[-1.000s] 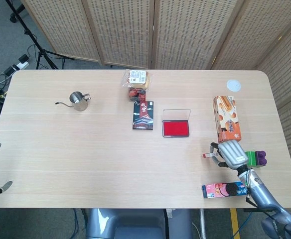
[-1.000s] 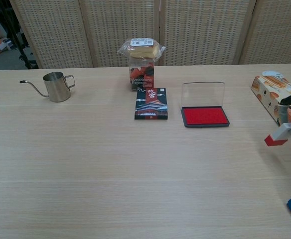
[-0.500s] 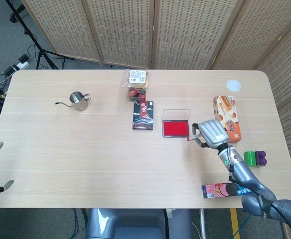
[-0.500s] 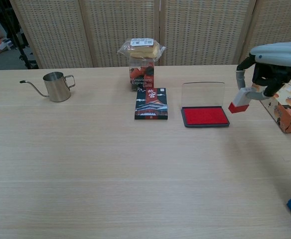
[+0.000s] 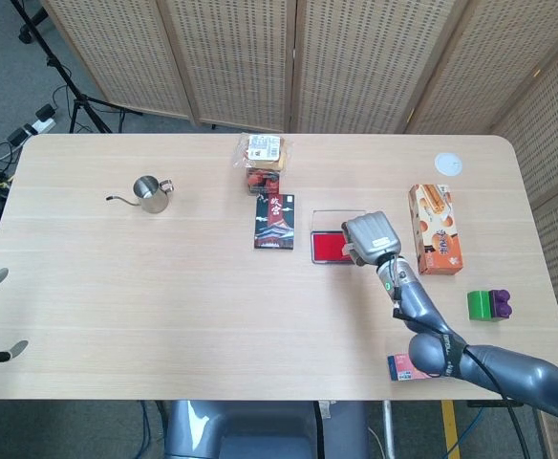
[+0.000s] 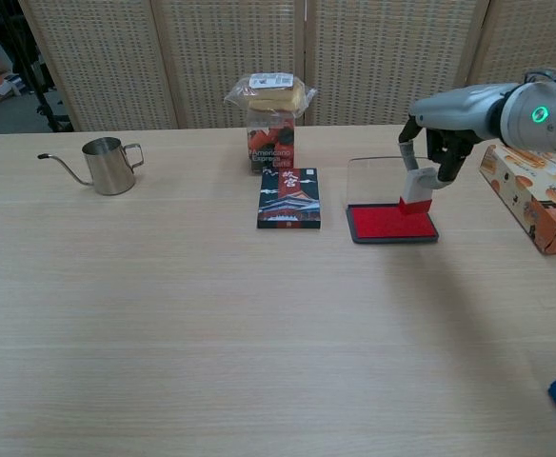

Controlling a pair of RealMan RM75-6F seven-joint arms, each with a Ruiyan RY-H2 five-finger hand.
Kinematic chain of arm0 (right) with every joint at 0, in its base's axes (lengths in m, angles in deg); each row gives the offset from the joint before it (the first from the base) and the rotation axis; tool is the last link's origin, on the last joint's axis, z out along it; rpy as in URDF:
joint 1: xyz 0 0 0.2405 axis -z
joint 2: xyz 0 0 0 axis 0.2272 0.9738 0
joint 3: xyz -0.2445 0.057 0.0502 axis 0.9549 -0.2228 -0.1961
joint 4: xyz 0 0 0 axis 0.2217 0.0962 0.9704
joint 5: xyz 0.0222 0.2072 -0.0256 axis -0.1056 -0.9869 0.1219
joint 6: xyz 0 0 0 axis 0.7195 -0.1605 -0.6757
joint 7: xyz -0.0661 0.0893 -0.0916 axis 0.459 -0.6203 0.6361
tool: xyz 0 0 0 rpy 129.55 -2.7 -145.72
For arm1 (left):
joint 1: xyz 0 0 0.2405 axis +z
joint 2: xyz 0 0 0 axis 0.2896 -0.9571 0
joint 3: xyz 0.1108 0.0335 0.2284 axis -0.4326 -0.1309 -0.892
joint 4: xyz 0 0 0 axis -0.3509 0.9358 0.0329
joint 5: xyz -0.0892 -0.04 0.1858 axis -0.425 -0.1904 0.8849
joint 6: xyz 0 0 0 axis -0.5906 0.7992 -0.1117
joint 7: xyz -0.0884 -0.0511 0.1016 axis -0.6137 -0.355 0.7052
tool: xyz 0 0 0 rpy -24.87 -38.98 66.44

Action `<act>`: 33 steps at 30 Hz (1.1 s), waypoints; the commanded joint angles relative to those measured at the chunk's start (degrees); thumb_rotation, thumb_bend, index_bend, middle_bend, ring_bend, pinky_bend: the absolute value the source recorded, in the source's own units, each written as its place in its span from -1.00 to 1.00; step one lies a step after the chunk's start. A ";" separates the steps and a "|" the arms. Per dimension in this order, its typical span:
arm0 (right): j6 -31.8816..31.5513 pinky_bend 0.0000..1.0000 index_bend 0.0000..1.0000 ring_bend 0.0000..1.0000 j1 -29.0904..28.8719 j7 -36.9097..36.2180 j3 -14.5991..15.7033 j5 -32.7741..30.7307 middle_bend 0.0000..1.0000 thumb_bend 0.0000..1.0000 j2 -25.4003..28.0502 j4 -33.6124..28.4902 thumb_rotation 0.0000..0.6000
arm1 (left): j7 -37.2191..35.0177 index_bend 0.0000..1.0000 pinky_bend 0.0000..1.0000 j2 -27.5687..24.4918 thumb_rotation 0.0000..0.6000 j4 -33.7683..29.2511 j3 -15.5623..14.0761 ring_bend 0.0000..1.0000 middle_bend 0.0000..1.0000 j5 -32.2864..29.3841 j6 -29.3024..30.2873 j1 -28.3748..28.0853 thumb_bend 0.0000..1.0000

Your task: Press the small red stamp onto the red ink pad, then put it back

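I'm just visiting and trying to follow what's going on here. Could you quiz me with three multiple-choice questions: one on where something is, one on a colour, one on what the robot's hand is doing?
1. Where is the small stamp?
A. just above the ink pad
B. beside the metal pitcher
C. on the orange box

2. What colour is the block next to the purple one at the table's right edge?
A. yellow
B. green
C. white

3. What is the right hand doing?
A. resting flat on the table
B. holding the stamp
C. lifting the ink pad

Answers: 1 A, the stamp's red base is held just above the pad's red surface. 2 B, the head view shows a green block touching the purple one. 3 B, its fingers grip the stamp's white top.
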 commanded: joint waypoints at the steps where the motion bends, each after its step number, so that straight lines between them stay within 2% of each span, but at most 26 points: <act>1: -0.45 1.00 0.07 0.97 -1.57 1.35 0.45 -2.67 0.85 0.23 -1.20 1.05 1.00 | 0.15 -1.00 -1.00 0.04 1.00 0.04 0.06 -1.00 -1.00 -0.35 -0.32 -0.17 -0.99; 10: -1.53 1.00 0.08 0.97 -4.25 3.63 2.10 -6.74 0.85 0.24 -3.25 3.29 1.00 | 0.38 -1.00 -1.00 0.05 1.00 0.06 0.31 -1.00 -1.00 -1.52 -0.99 -0.59 -0.99; 17: -2.23 1.00 0.08 0.97 -5.30 4.29 2.92 -7.37 0.85 0.29 -4.72 5.28 1.00 | 0.05 -1.00 -1.00 -0.03 1.00 0.16 0.58 -1.00 -1.00 -2.28 -1.36 -0.82 -0.99; 33: 0.14 1.00 0.08 0.97 -7.58 3.68 2.35 -13.90 0.85 0.29 -8.98 12.00 1.00 | -0.02 -1.00 -1.00 -0.04 1.00 0.59 1.07 -1.00 -1.00 -4.64 -3.30 -1.83 -0.99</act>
